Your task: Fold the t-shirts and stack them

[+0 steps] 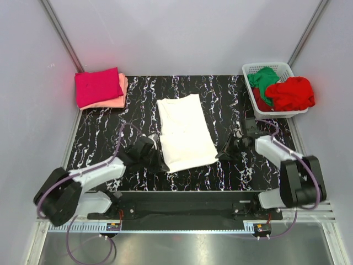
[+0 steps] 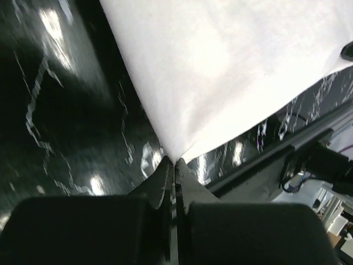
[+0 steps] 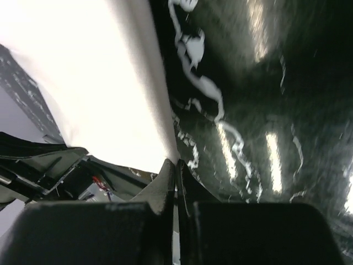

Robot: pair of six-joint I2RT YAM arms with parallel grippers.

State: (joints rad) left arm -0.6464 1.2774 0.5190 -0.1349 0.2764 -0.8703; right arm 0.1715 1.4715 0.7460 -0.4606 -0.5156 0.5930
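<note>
The white t-shirt (image 1: 185,132) lies flat mid-tabletop (image 1: 99,132). The left end effector (image 2: 175,164) and right end effector (image 3: 176,163) are each clamped on a near corner. Far left, a magenta t-shirt (image 1: 98,85) tops a salmon t-shirt (image 1: 118,101). The far-right basket (image 1: 278,114) holds a green t-shirt (image 1: 263,80) and a red t-shirt (image 1: 292,93).

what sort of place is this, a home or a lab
Probably a robot lab cell, not a home: plain grey walls box in a black marbled table, the left arm and right arm are bolted at its near edge, and a white t-shirt, folded stack and basket look staged for practice.
</note>
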